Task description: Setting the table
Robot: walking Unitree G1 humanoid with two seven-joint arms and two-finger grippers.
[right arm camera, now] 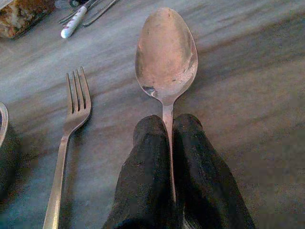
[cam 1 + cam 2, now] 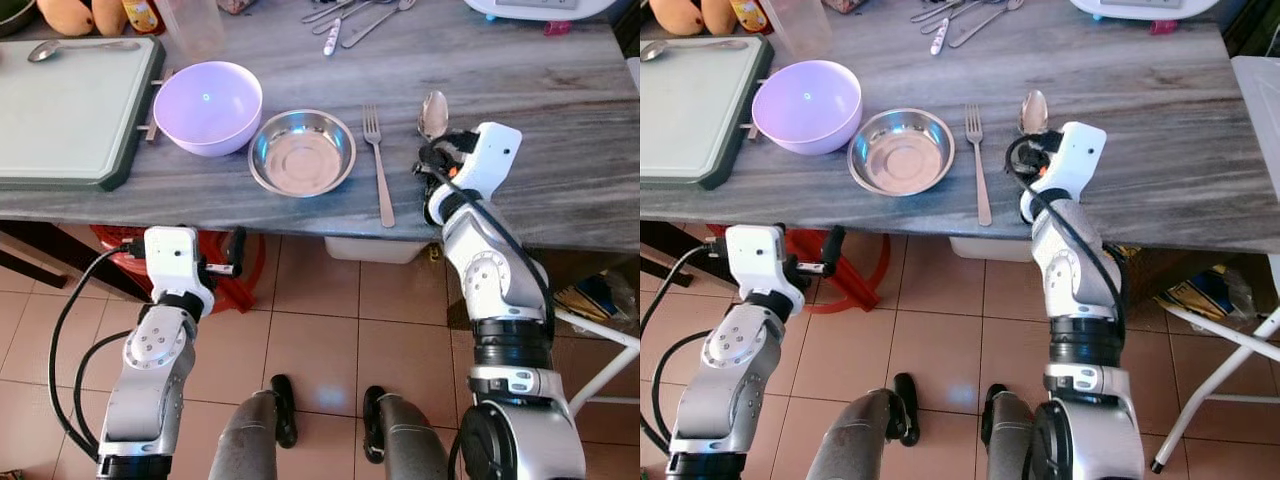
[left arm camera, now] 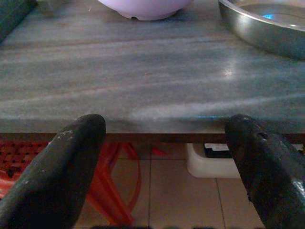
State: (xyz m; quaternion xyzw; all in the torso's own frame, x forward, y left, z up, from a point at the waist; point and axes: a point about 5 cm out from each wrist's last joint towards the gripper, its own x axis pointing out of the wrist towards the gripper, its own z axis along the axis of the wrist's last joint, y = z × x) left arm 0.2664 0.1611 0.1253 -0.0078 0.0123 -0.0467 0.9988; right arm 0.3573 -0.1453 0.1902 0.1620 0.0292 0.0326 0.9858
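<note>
The right claw was clamped on the handle of a spoon lying near the surface's front edge, beside a fork. The left claw hung wide open, holding nothing, below that edge.

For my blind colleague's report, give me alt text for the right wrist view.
The right hand pinches a spoon by its handle on the grey table, bowl pointing away. A fork lies alongside it.

No readable text, label, brand or number appears anywhere in these views. The bottle at the upper left is too blurred to read.
</note>
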